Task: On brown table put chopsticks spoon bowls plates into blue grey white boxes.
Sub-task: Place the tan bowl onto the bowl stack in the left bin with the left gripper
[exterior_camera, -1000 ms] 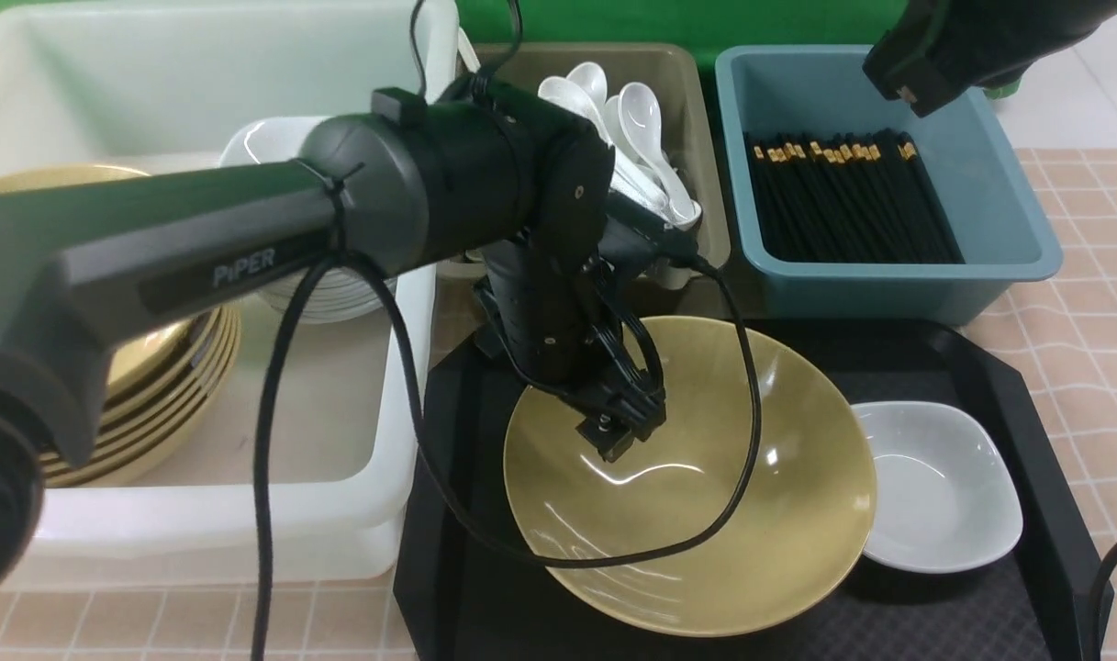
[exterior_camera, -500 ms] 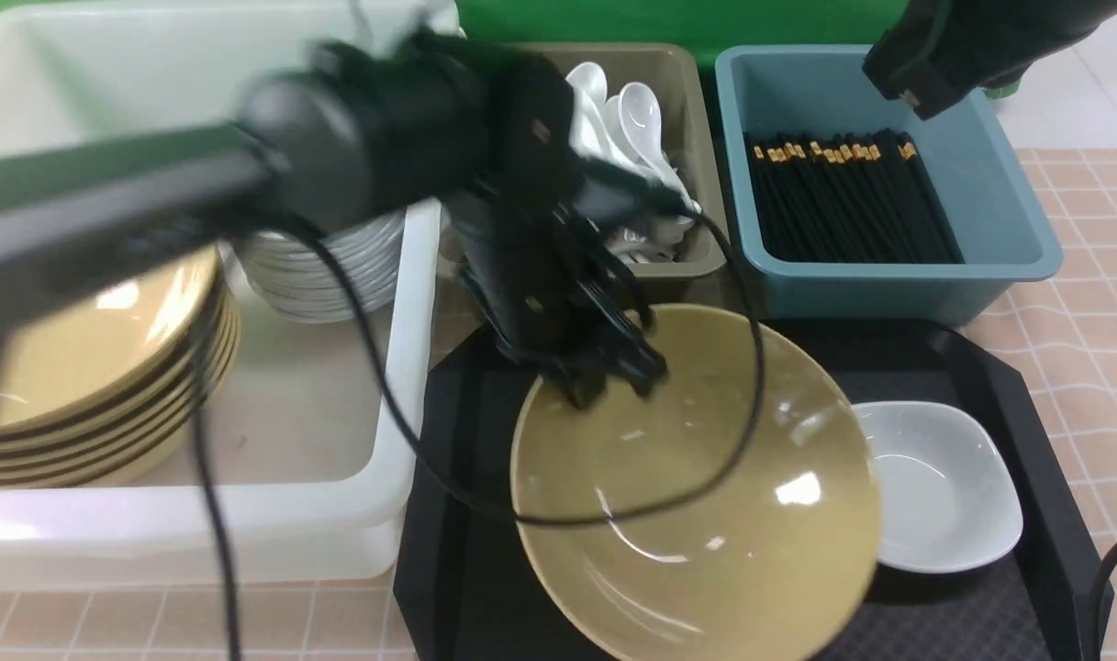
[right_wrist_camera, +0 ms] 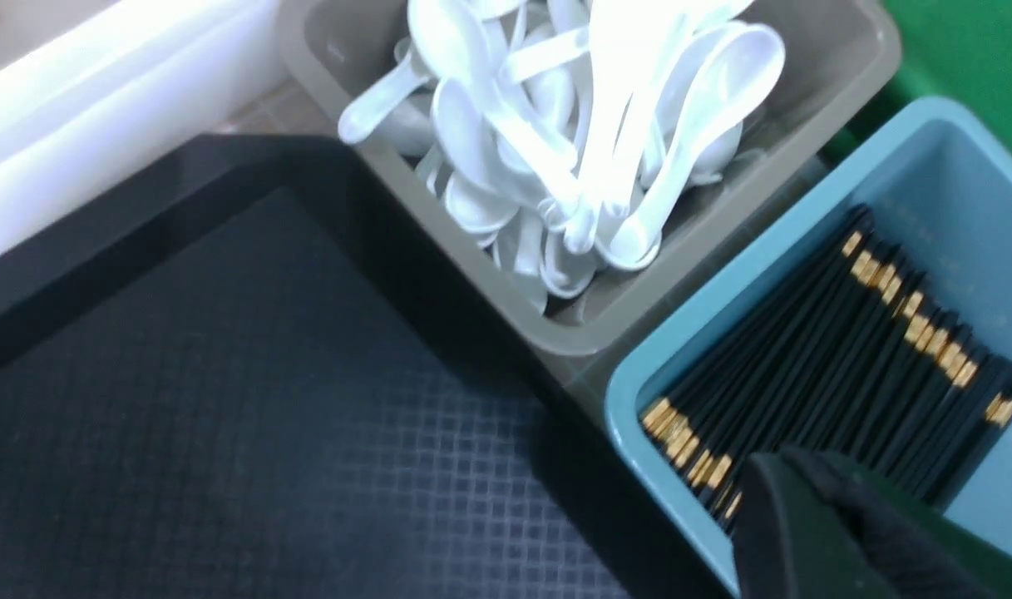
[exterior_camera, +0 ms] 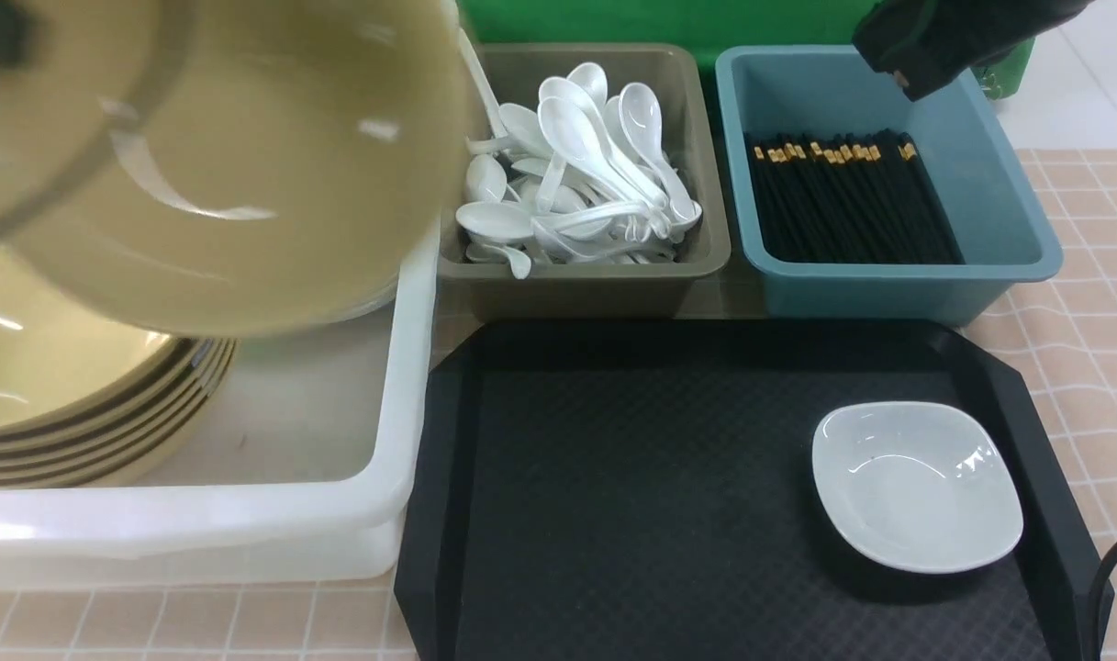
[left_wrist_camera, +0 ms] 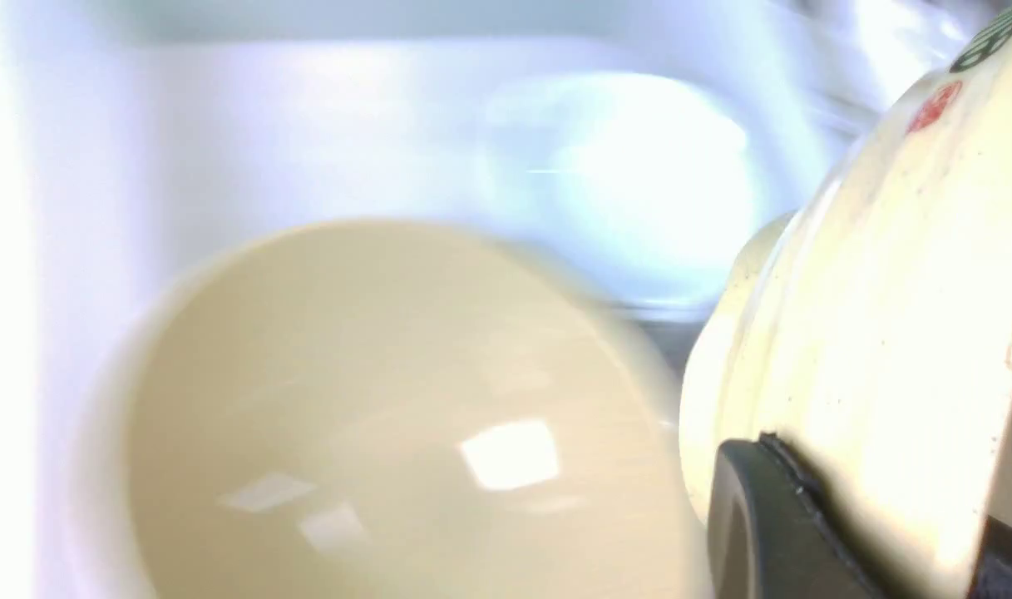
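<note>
At the upper left of my front view a yellow bowl [exterior_camera: 246, 184] fills the corner. It is blurred, tilted with its glossy inside toward the camera, and held in the air above the white box [exterior_camera: 374, 477]. My left pincer [left_wrist_camera: 871, 549] is clenched on that bowl: in the left wrist view a black pad [left_wrist_camera: 755, 516] lies against the bowl's pale outer wall. Below it, at the lower left of the front view, a stack of bowls [exterior_camera: 62, 404] sits nested inside the white box, against its left side.

In the upper middle stands the grey box [exterior_camera: 576, 289], just beside the white box, with a heap of white spoons [exterior_camera: 567, 174] piled in it. The black tray [exterior_camera: 631, 496] takes up the lower middle and lower right. On the tray's right part lies one small white plate [exterior_camera: 916, 487], upright and close to the tray's right rim.

At the upper right the blue box [exterior_camera: 888, 285] stands next to the grey one, and the chopsticks [exterior_camera: 852, 202] lie in it side by side, their gold bands toward the far wall. My right pincer [exterior_camera: 907, 64] hangs in the top right corner above the blue box's far edge. It is clenched, and I see nothing in it. The checked cloth of the table [exterior_camera: 1090, 275] shows along the right edge.
</note>
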Tool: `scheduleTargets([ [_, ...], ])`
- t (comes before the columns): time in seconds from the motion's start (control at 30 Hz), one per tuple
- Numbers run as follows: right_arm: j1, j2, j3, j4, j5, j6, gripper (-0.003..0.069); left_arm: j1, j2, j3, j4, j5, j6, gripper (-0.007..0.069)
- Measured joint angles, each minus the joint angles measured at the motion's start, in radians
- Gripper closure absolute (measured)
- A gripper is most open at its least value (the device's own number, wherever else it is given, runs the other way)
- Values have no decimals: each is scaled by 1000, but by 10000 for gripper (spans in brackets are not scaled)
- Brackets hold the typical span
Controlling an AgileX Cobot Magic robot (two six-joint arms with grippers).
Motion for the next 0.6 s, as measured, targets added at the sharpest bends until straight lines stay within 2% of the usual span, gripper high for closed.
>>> scheduleTargets([
  [0.13,0,0,0,2,-11,0,611,266,25,29,-72,36,27,617],
  [0.23,0,0,0,3,-11,0,611,352,70,93,-140,5,50,617],
  [0.43,0,0,0,3,-11,0,611,370,181,226,-149,-86,67,603],
  [0.6,0,0,0,3,-11,0,611,371,220,258,-99,-137,75,502],
])
